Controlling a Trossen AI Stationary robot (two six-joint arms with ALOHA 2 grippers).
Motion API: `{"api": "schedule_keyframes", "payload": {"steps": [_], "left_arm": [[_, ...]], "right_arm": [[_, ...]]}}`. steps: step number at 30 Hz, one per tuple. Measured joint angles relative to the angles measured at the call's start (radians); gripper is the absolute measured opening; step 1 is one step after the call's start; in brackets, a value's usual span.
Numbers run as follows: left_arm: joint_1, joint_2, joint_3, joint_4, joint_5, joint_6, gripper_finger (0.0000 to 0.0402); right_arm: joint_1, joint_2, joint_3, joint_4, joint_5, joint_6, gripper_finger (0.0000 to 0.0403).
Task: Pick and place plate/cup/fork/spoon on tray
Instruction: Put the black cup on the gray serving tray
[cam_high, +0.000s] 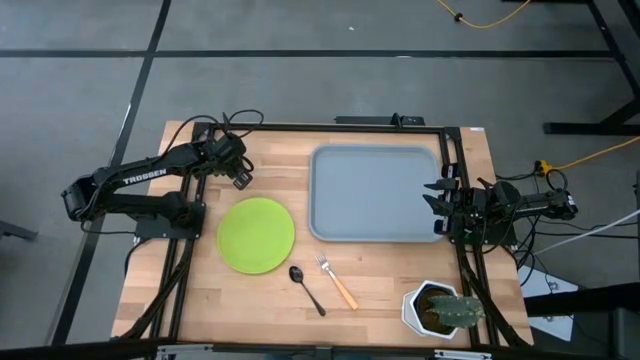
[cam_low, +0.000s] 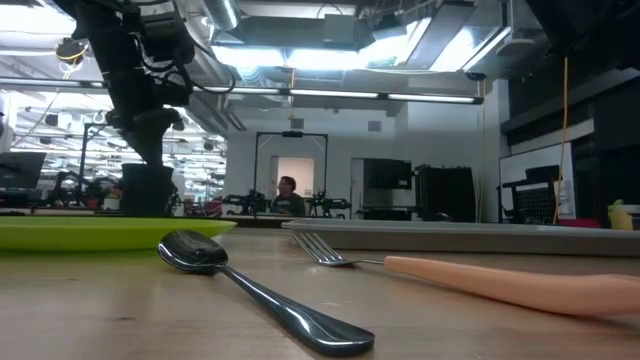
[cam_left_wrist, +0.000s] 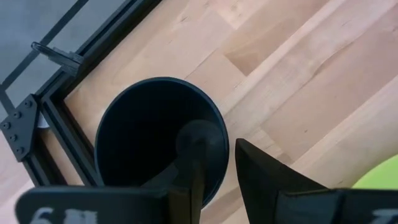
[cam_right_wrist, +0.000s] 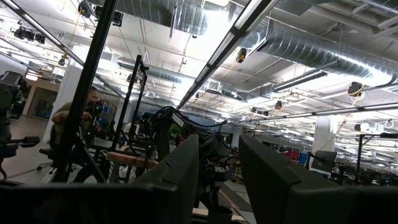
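Left gripper (cam_high: 240, 178) over the table's back-left part, just behind the plate (cam_high: 256, 235). In the left wrist view, one finger (cam_left_wrist: 198, 155) inside the cup (cam_left_wrist: 155, 137) and the other outside its wall, not yet clamped on the rim. Cup itself seen from above as a dark open cylinder over bare wood near the table's black frame, resting on the wood.

Plate flat on the wood, left of the tray (cam_high: 375, 192) and apart from it. Spoon (cam_high: 306, 287) and fork (cam_high: 337, 282) side by side in front of plate and tray, near each other but not touching, both well apart from the left gripper. Tray bare, in the middle-right of the table.

Right gripper (cam_high: 438, 205) parked at the tray's right edge, fingers (cam_right_wrist: 180, 174) apart, holding nothing.

White pot with a cactus (cam_high: 441, 309) at the front-right corner.
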Motion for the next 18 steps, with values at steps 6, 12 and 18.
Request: {"api": "schedule_keyframes", "payload": {"steps": [6,12,18], "left_arm": [[-0.001,0.0,0.0,-0.002,0.001,0.0,0.0082],[-0.001,0.0,0.0,-0.031,-0.01,0.007,0.0082],[-0.001,0.0,0.0,-0.027,-0.021,0.007,0.0082]], "right_arm": [[0.0,0.0,0.0,0.0,0.0,0.0,0.012],[0.0,0.0,0.0,0.0,0.0,0.0,0.012],[0.0,0.0,0.0,0.0,0.0,0.0,0.012]]}}
